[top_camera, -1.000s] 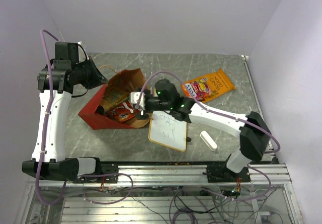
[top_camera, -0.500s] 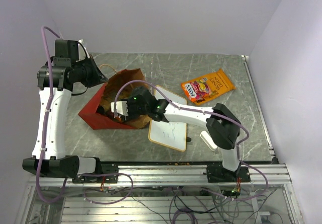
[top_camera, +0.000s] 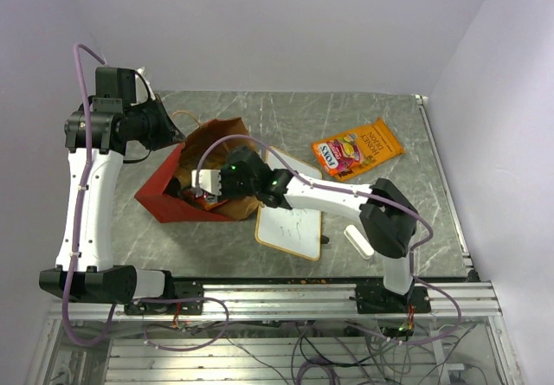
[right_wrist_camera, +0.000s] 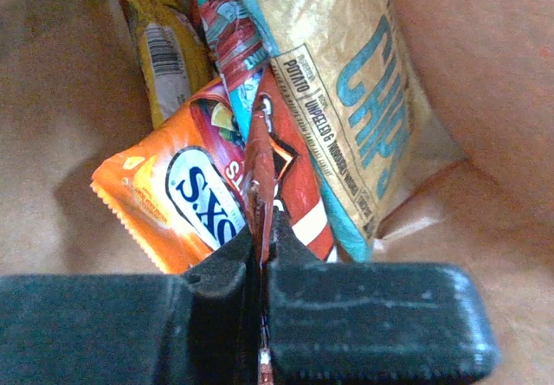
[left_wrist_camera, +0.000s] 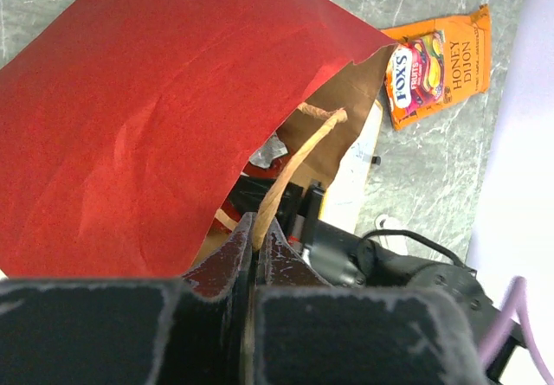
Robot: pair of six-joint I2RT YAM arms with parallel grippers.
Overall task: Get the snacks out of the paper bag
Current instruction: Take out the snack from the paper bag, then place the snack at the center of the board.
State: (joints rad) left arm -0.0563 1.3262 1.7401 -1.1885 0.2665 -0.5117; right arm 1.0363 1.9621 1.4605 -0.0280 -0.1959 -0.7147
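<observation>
The red paper bag [top_camera: 164,196] lies on its side on the table, its brown mouth facing right. My left gripper [left_wrist_camera: 254,229] is shut on the bag's string handle [left_wrist_camera: 299,156], holding the mouth up. Inside the bag my right gripper [right_wrist_camera: 262,226] is shut on the edge of a red packet [right_wrist_camera: 294,196]. Around it lie an orange packet [right_wrist_camera: 164,202], a yellow packet [right_wrist_camera: 166,46] and a tan chips packet [right_wrist_camera: 346,82]. Another orange snack packet [top_camera: 357,148] lies flat on the table to the right of the bag.
A wood-framed small whiteboard [top_camera: 291,223] lies just right of the bag, under my right arm. A white eraser block [top_camera: 357,241] sits near the front right. The metal rail [top_camera: 286,297] runs along the near edge.
My right arm has reached farther down into the bag's mouth. Its jaws went from open to shut on the red packet. The left arm has kept still.
</observation>
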